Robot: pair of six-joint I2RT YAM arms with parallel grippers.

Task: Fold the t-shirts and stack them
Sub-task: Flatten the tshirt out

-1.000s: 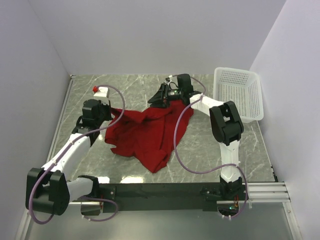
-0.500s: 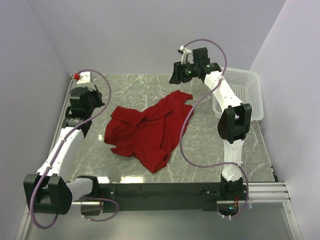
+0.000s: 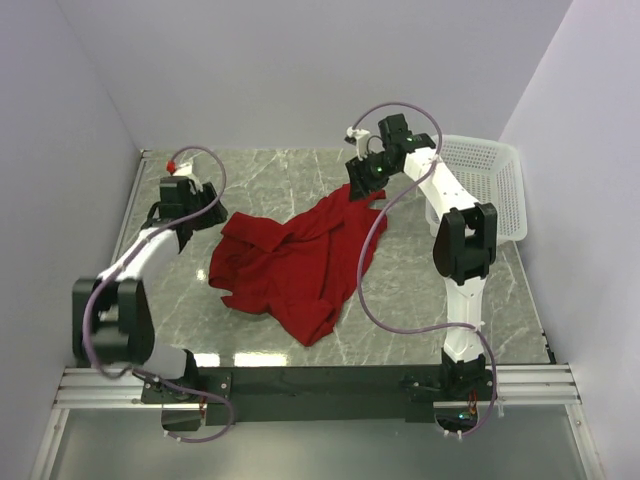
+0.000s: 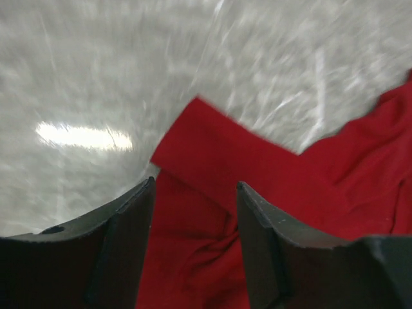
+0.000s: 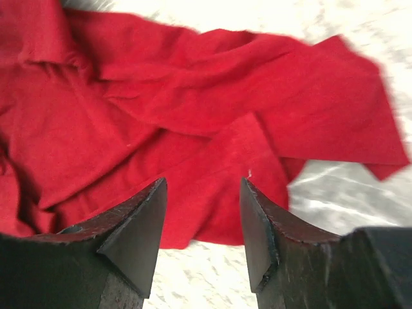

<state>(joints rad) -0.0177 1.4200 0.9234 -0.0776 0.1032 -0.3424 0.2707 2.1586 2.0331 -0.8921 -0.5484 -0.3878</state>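
Both arms have come down toward the crumpled deep red cloth t-shirt. Left gripper and right gripper hover over it, all 4 fingers spread, holding nothing.

No text, label, brand, number or sign can be read in any view. The t-shirt shows only plain red cloth, and the white mesh basket at the far right is too small to tell any marking.
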